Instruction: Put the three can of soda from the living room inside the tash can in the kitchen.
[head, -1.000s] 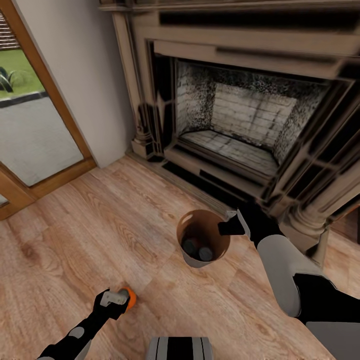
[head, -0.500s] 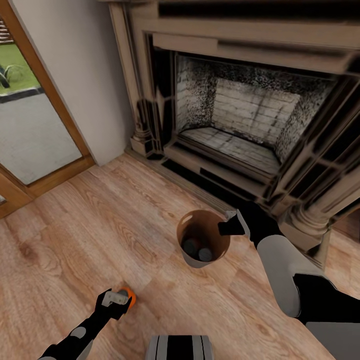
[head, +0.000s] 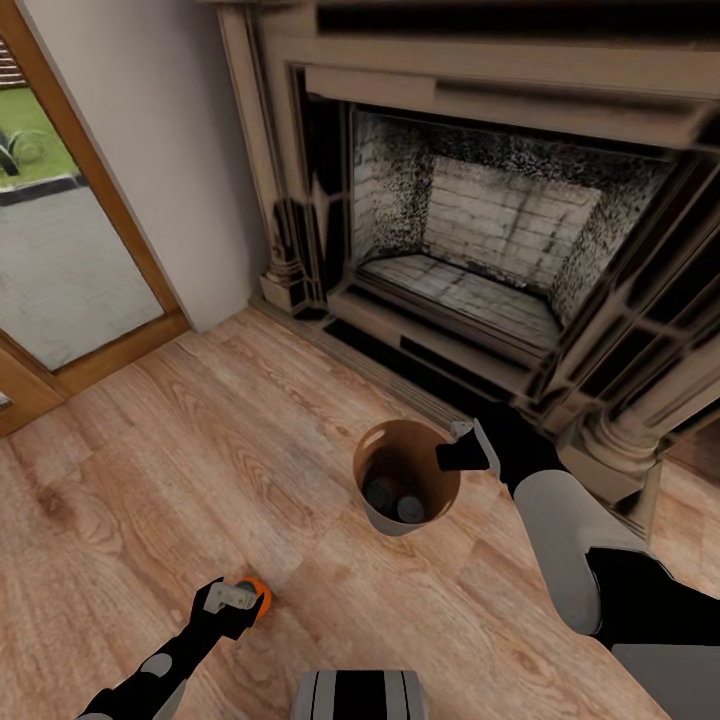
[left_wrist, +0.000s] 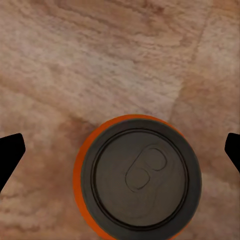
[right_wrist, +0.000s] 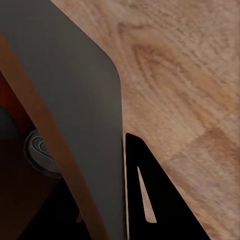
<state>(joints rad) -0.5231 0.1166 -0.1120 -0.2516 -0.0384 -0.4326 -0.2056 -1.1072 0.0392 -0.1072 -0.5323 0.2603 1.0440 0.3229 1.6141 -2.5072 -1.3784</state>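
A large dark ornate fireplace (head: 480, 230) with a pale brick back fills the far side of the head view, and a wood-framed glass door (head: 70, 250) opens onto a paved yard at the left; this is the living room, not the kitchen. Warm plank floor (head: 200, 440) spreads between them. Standing upright on the planks just in front of the hearth is the copper-brown trash can (head: 372, 455), and two grey can tops (head: 396, 500) rest deep inside it, so two of the three sodas appear to be binned. The right gripper (head: 462, 452) sits at the pail's rim on the right-hand side; in the right wrist view the rim (right_wrist: 50, 135) runs close past a dark finger (right_wrist: 147, 195), likely clamped on it so the pail can be carried, though whether the jaws are actually closed cannot be told. Nearer the robot, well apart from the pail, the third soda can (head: 259, 597) stands upright on the floor. The left gripper (head: 232, 598) is directly above it, and the left wrist view looks straight down on the can's grey top, with the two fingertips (left_wrist: 11, 152) spread wide on either side, not touching, placed ready to drop around the can and close.
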